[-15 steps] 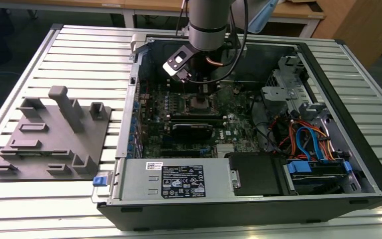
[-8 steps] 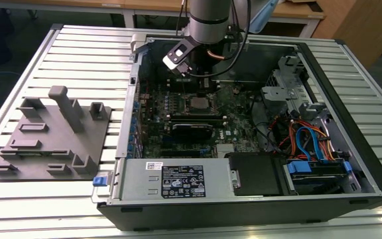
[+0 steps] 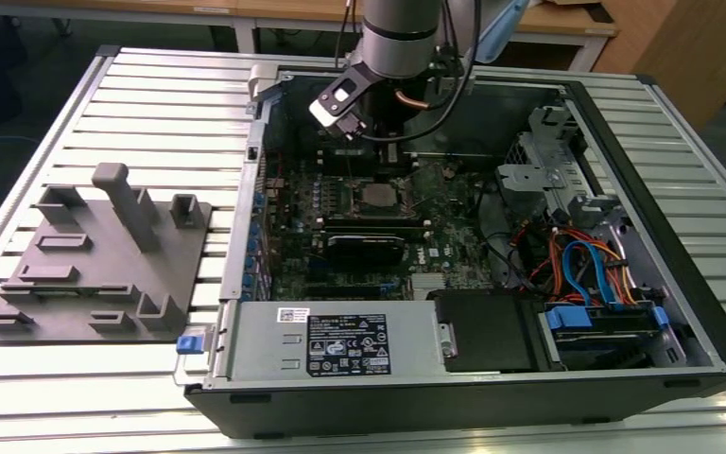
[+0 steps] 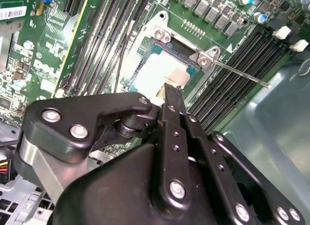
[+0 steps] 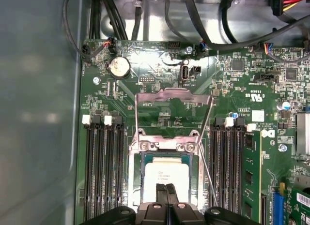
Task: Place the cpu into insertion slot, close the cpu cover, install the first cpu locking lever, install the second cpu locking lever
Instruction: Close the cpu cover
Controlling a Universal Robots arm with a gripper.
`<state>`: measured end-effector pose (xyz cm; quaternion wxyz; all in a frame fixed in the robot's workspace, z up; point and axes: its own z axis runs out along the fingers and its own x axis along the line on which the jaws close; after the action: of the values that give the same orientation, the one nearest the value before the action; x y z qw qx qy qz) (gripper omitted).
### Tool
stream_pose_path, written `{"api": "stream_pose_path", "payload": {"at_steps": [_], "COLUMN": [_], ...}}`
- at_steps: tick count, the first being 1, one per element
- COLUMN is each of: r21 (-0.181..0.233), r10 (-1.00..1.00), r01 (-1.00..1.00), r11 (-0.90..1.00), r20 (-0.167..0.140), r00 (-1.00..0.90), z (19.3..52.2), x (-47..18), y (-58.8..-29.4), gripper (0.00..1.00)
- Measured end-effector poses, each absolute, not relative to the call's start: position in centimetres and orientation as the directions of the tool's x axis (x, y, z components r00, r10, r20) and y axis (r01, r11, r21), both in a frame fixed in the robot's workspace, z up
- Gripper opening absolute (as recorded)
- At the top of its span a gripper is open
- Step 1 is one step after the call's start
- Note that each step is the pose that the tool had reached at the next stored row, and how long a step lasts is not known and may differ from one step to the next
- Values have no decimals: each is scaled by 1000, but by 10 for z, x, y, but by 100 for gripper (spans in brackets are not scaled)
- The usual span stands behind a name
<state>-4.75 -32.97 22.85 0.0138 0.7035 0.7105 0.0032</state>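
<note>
1. One arm [image 3: 399,38] reaches down into an open computer case [image 3: 464,407] that lies on a slatted desk [image 3: 162,85].
2. The gripper [image 5: 167,187] has its two black fingers pressed together with nothing between them. The tips sit over one edge of the cpu [image 5: 167,172]; whether they touch it cannot be told.
3. The cpu lies flat in the insertion slot [image 4: 179,42], its silver-grey top facing up, on the green board [image 5: 232,97].
4. The cpu cover [image 5: 174,93] is open. It tilts up off the slot on its hinge, on the side away from the gripper, and the board shows through its square window.
5. A thin metal locking lever [image 4: 242,76] runs from one corner of the slot out over the long black slots [image 5: 104,172] beside it, unlatched.
6. These long black slots flank the insertion slot on both sides.
7. A grey moulded tray [image 3: 98,265] rests on the desk at the exterior view's left of the case, well apart from the arm.
</note>
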Motion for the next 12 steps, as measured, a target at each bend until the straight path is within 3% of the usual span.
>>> {"api": "stream_pose_path", "payload": {"at_steps": [12], "r21": [22], "r10": [1000], "r01": [1000], "r11": [10], "r20": [-15], "r00": [-10], "z": [231], "x": [-48], "y": [-330], "gripper": [10]}}
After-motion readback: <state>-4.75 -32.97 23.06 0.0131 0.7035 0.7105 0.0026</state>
